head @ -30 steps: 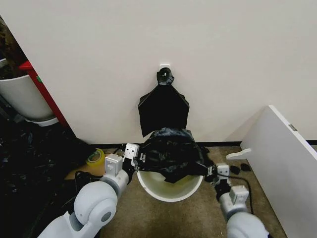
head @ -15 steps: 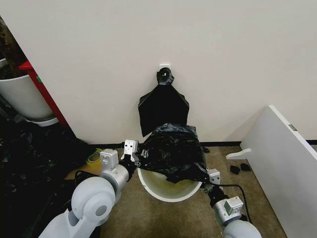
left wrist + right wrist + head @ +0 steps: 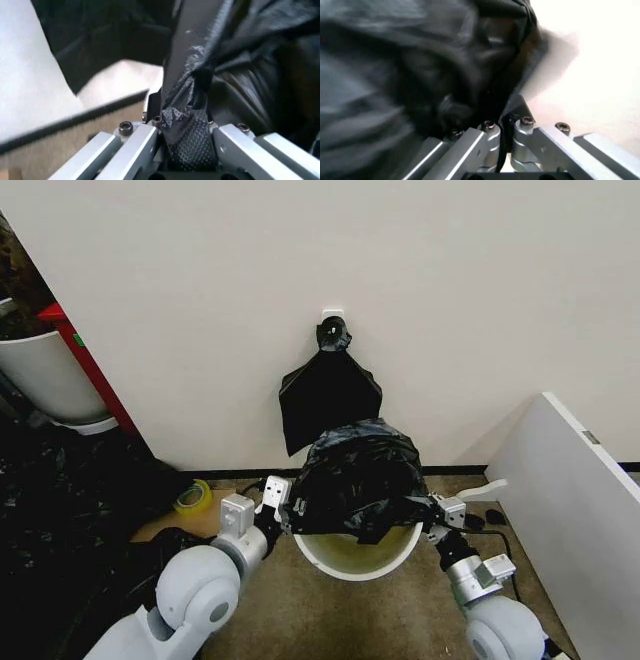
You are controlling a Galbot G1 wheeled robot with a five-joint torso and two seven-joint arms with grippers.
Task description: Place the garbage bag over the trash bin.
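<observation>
Both hands, left [image 3: 281,502] and right [image 3: 432,515], pinched the wrinkly, glossy black plastic garbage bag [image 3: 357,477], which hid the far rim of the round white plastic trash bin [image 3: 355,553].

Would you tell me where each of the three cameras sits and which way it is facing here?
Head view: on the head, looking forward and down at the trash bin by the wall; both arms show.
Left wrist view: on the left wrist, looking along the left gripper, shut on the garbage bag.
Right wrist view: on the right wrist, along the right gripper, shut on the bag.
All views share the bag.
</observation>
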